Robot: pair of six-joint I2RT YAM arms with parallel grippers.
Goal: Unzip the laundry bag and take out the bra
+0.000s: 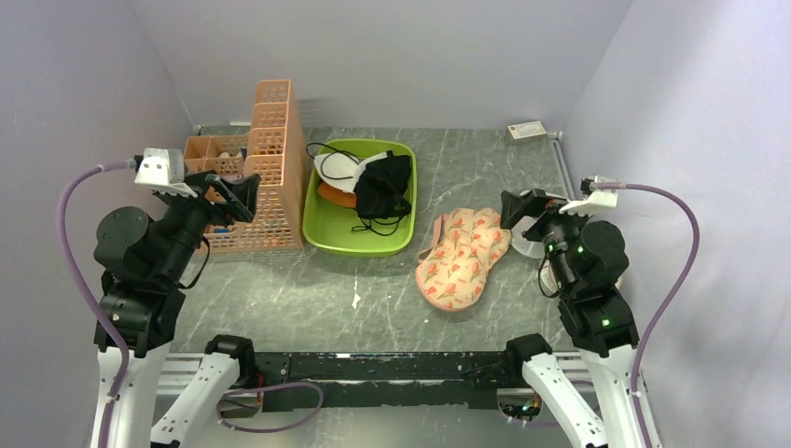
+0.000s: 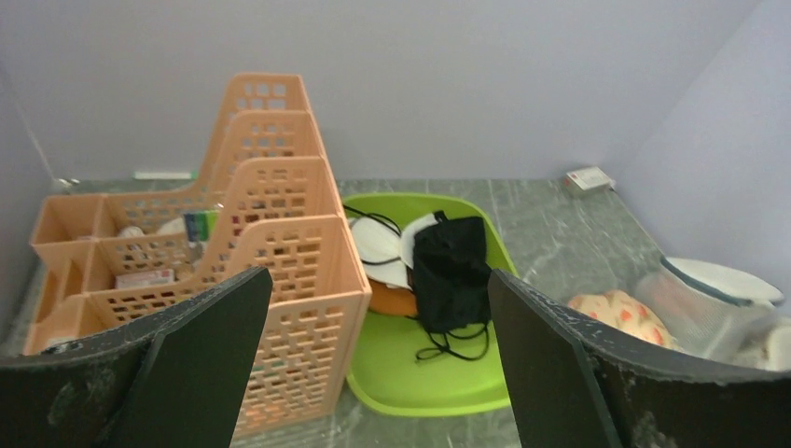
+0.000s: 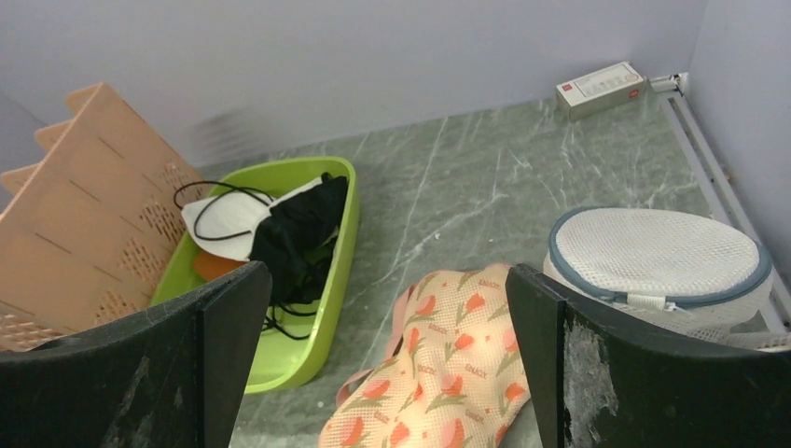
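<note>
- The laundry bag (image 3: 658,252) lies flat on the table (image 3: 485,177), on the right side near the right wall (image 3: 746,56).
- It is round, so it has no long side. Its flat mesh face looks up.
- A grey-blue zip (image 3: 560,271) runs around its rim. The little zip tab (image 3: 651,301) is on the near side, facing the right arm.
- I cannot tell what is inside the mesh.
- A rail (image 3: 700,140) runs along the table edge just behind and to the right of the bag, so there is little room there.
- A flowery pad (image 3: 438,373) lies just beside the bag on its left.
- Past the pad there is bare table, then a green tub (image 3: 343,252) with a black garment (image 3: 298,233) in it.
- A small white box (image 3: 602,89) sits in the back corner, well apart from the bag.
- The right claw (image 3: 387,280) is wide open and has nothing in it. It is up off the table. The bag is in front of it and off to its right, not between the fingers and not touching them.
- The left claw (image 2: 373,299) is wide open too, with nothing in it. It is by the orange rack (image 1: 270,168), far from the bag.
</note>
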